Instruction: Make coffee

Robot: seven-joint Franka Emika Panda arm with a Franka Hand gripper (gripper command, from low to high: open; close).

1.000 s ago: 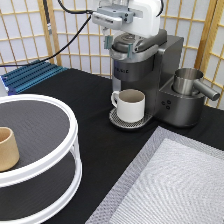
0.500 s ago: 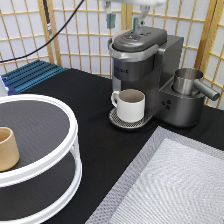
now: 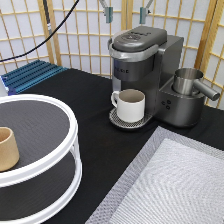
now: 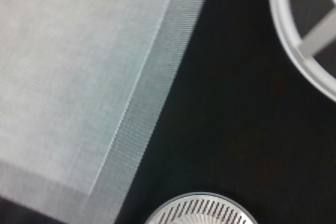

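Above the coffee machine, at the exterior view's top edge, the gripper hangs with its two fingers spread apart and nothing between them, so the jaws are released and empty. The machine's lid is down, and a white mug stands on the drip tray under its spout. A steel pitcher sits just beside the machine on the exterior view's right, a grey mat lies near its base, and a tiered white stand well apart to the left carries a tan cup. The coffee pod is nowhere to be seen; it may be shut inside the machine, but that cannot be told. Such a pod is probably light, thin-walled and easily dented, best pinched gently across its sides below the rim, sparing the foil. The wrist view looks down past the machine's front, showing only the black tabletop, the mat, the stand's rim and part of the slotted drip tray.
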